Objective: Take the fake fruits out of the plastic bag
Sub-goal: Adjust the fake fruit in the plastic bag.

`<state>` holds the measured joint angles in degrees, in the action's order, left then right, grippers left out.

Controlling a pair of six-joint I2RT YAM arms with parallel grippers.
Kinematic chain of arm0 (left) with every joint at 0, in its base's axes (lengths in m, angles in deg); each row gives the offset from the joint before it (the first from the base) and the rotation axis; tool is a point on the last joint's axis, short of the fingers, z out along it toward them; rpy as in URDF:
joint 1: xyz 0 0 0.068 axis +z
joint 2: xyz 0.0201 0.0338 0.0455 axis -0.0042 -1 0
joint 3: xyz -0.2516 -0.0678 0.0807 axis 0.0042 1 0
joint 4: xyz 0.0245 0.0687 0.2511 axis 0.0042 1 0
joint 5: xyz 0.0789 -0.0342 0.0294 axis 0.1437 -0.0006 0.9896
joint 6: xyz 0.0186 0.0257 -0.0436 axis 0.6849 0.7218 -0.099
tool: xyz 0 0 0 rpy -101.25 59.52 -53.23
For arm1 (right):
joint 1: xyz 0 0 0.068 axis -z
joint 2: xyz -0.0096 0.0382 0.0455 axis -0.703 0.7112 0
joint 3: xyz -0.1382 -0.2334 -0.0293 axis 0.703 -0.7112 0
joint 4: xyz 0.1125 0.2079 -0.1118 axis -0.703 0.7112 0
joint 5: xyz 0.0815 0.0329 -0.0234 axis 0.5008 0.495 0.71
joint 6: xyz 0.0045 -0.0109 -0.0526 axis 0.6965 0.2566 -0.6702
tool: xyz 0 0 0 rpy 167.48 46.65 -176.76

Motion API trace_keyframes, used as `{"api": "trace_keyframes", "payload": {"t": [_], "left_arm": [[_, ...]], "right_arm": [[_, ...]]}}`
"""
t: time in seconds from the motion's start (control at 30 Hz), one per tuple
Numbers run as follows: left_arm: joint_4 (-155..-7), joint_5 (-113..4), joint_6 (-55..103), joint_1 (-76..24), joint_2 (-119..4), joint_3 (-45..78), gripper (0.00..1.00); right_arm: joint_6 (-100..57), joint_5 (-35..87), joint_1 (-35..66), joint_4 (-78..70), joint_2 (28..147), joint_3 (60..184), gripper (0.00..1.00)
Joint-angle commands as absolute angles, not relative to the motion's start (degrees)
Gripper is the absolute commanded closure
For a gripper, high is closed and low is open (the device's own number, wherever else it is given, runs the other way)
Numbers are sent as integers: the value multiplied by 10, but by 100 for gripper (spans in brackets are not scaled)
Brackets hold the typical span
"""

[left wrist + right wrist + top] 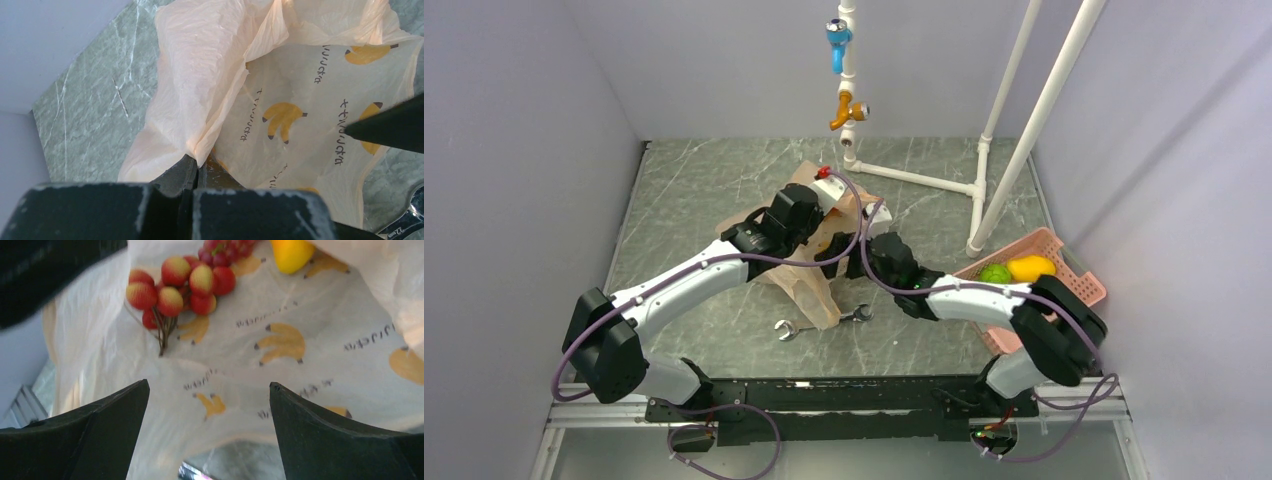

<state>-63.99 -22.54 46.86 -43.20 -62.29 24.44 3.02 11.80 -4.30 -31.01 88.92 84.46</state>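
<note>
The plastic bag (pixel 809 282), peach with banana prints, lies crumpled mid-table. My left gripper (pixel 201 165) is shut on a fold of the bag's rim (pixel 200 75) and holds the mouth up; from above it (pixel 814 235) sits over the bag. My right gripper (pixel 209 385) is open inside the mouth, nothing between its fingers, with one fingertip (pixel 395 127) showing in the left wrist view. Deeper in the bag (pixel 310 365) lie fake fruits: a red-yellow berry bunch (pixel 175 287), dark red grapes (pixel 225 247) and a yellow piece (pixel 292 252). From above, the right gripper (pixel 849 262) is at the bag's right side.
A pink slotted basket (pixel 1079 285) at the right holds a green fruit (pixel 995 273) and a yellow fruit (pixel 1031 267). A wrench lies in front of the bag. A white pipe frame (pixel 924 180) with taps stands behind it. Walls close in on both sides.
</note>
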Motion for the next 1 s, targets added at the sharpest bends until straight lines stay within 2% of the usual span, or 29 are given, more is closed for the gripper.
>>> {"api": "trace_keyframes", "payload": {"t": [0.0, 0.23, 0.47, 0.97], "left_arm": [[-646, -219, 466, -440, -618, 222, 100], [-651, -212, 469, -443, -603, 228, 100], [-662, -214, 469, -446, -581, 238, 100], [-679, -208, 480, -457, -563, 254, 100]], "right_arm": [[89, 50, -44, -435, 948, 895, 7], [127, -51, -45, -474, 1081, 972, 1], [143, -99, -36, -633, 1172, 984, 1], [206, -69, 23, -594, 1249, 1071, 1]]}}
